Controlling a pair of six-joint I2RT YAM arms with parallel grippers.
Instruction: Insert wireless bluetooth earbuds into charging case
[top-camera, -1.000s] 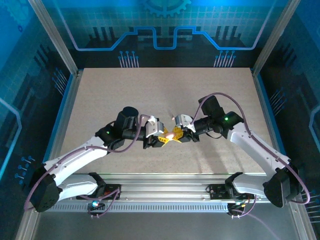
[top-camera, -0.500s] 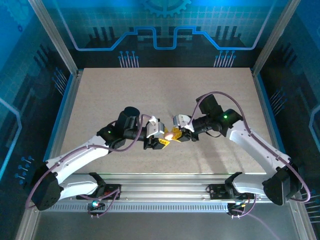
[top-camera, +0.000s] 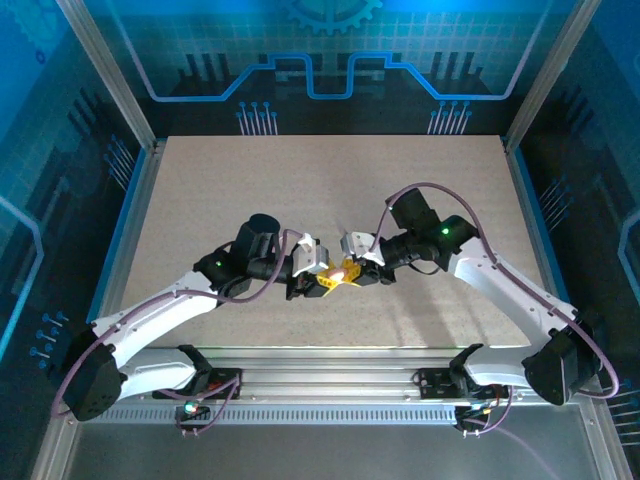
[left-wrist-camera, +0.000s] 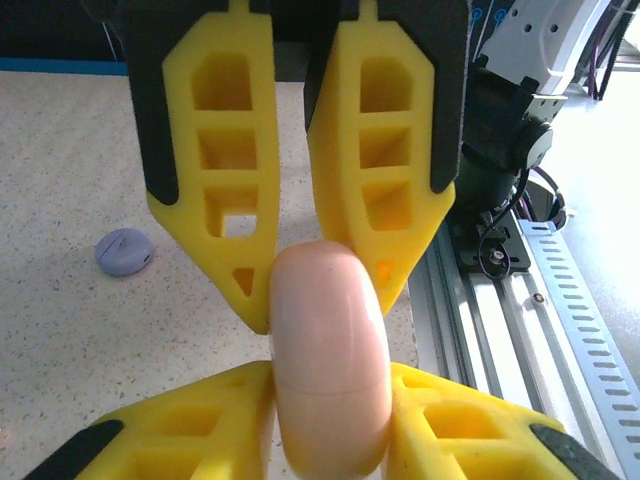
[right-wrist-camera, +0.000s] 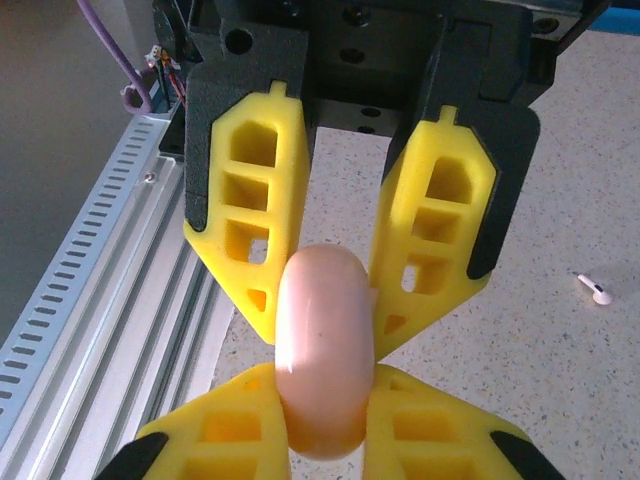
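Left gripper (left-wrist-camera: 330, 372) and right gripper (right-wrist-camera: 322, 372) both pinch the pink case (left-wrist-camera: 325, 300), jaws narrow, white earbud (right-wrist-camera: 594, 290) well apart, right of frame

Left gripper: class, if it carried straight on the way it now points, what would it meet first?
First the pale pink rounded case, sitting between the tips of the left gripper. Just behind it, the right gripper points back at it, its yellow fingers holding the same case.
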